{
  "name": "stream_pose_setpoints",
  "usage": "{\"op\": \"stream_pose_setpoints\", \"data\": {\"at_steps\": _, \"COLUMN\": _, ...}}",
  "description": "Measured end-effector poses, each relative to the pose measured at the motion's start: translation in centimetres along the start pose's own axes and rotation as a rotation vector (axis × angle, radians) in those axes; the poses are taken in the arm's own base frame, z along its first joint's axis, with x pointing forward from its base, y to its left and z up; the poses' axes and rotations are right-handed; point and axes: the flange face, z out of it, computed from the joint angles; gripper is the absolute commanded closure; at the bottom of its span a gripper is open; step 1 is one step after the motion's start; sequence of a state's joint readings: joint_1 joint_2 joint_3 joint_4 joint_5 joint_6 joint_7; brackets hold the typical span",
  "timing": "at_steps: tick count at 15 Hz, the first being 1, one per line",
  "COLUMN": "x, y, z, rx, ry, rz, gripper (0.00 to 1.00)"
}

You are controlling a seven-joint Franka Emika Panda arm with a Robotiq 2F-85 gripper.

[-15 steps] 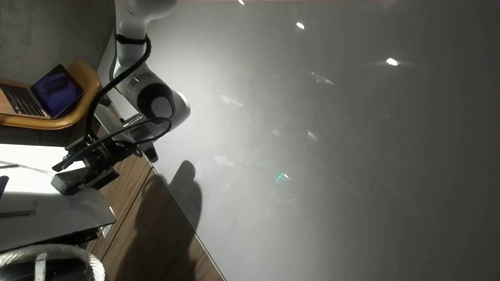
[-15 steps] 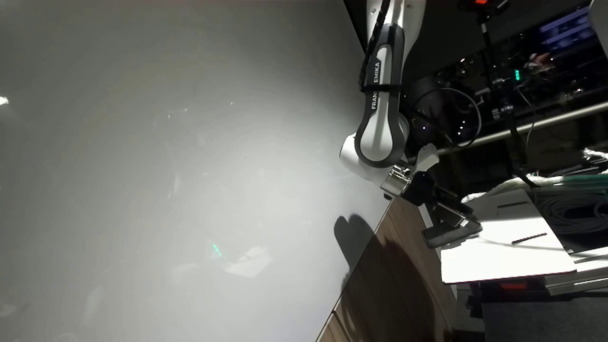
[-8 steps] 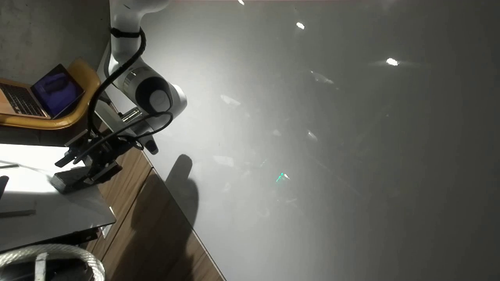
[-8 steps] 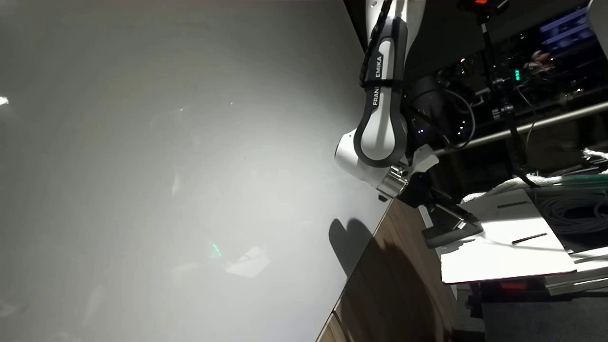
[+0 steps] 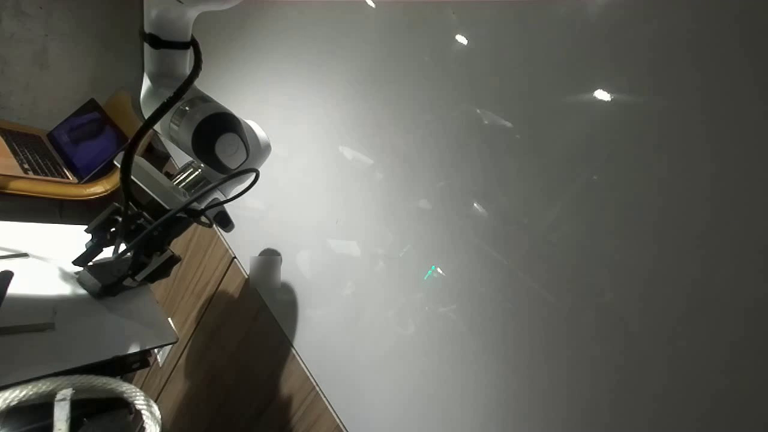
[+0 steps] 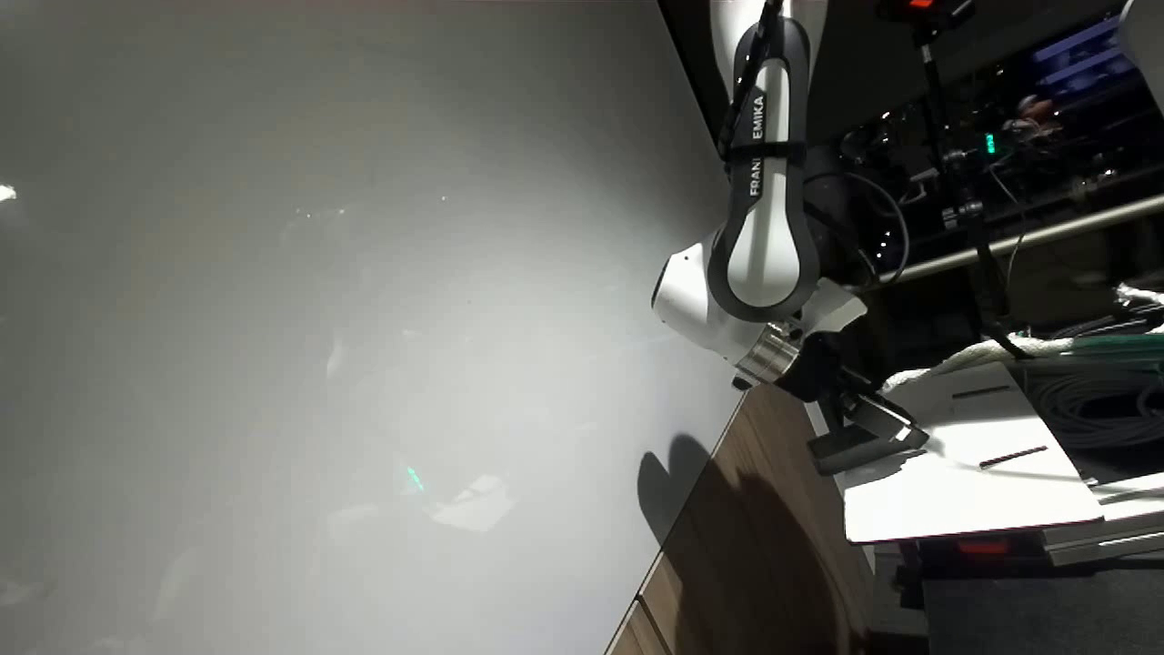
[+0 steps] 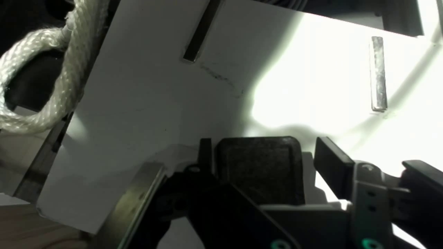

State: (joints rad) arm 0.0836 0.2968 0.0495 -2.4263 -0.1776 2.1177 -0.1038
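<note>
My gripper (image 7: 264, 152) is open. In the wrist view its two black fingers stand on either side of a dark block (image 7: 261, 171) with rounded corners. The left finger is close to the block, and a wider gap shows on the right. The block lies over a white board (image 7: 138, 114). In an exterior view the gripper (image 5: 107, 270) is at the block (image 5: 96, 283), near the board's edge (image 5: 120, 327). The block (image 6: 841, 450) and board (image 6: 964, 500) also show in an exterior view, where the gripper partly hides the block. Contact between fingers and block cannot be told.
Metal strips (image 7: 378, 74) lie on the board. A white rope (image 7: 81, 45) loops beside it. A large glossy grey surface (image 5: 480, 300) borders a wooden panel (image 5: 252, 360). A laptop (image 5: 90, 138) rests on a yellow chair (image 5: 78, 191).
The forearm and wrist have shifted away from the grey surface, leftward and up in an exterior view, and tilted slightly. The gripper stays at the block with its fingers apart. The block looks unmoved.
</note>
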Motion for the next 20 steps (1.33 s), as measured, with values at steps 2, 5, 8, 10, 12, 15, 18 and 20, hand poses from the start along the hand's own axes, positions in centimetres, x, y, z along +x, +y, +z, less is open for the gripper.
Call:
{"op": "stream_pose_setpoints", "data": {"at_steps": 2, "x": -0.1, "y": -0.5, "z": 0.0, "rx": -0.005, "ry": 0.002, "rz": -0.010, "gripper": 0.25}}
{"op": "stream_pose_setpoints", "data": {"at_steps": 5, "x": -0.1, "y": -2.3, "z": -0.3, "rx": -0.024, "ry": 0.006, "rz": -0.034, "gripper": 0.26}}
{"op": "stream_pose_setpoints", "data": {"at_steps": 8, "x": 0.1, "y": -4.1, "z": -0.6, "rx": -0.044, "ry": 0.010, "rz": -0.051, "gripper": 0.22}}
{"op": "stream_pose_setpoints", "data": {"at_steps": 10, "x": 0.1, "y": -4.5, "z": -0.6, "rx": -0.050, "ry": 0.008, "rz": -0.050, "gripper": 0.13}}
{"op": "stream_pose_setpoints", "data": {"at_steps": 12, "x": -0.1, "y": -4.3, "z": -0.4, "rx": -0.059, "ry": 0.004, "rz": -0.047, "gripper": 0.33}}
{"op": "stream_pose_setpoints", "data": {"at_steps": 15, "x": -0.6, "y": -3.4, "z": -0.2, "rx": -0.072, "ry": 0.001, "rz": -0.037, "gripper": 0.13}}
{"op": "stream_pose_setpoints", "data": {"at_steps": 18, "x": -1.0, "y": -2.3, "z": -0.8, "rx": -0.082, "ry": 0.013, "rz": -0.021, "gripper": 0.00}}
{"op": "stream_pose_setpoints", "data": {"at_steps": 20, "x": -1.4, "y": -2.0, "z": -2.0, "rx": -0.087, "ry": 0.038, "rz": -0.012, "gripper": 0.00}}
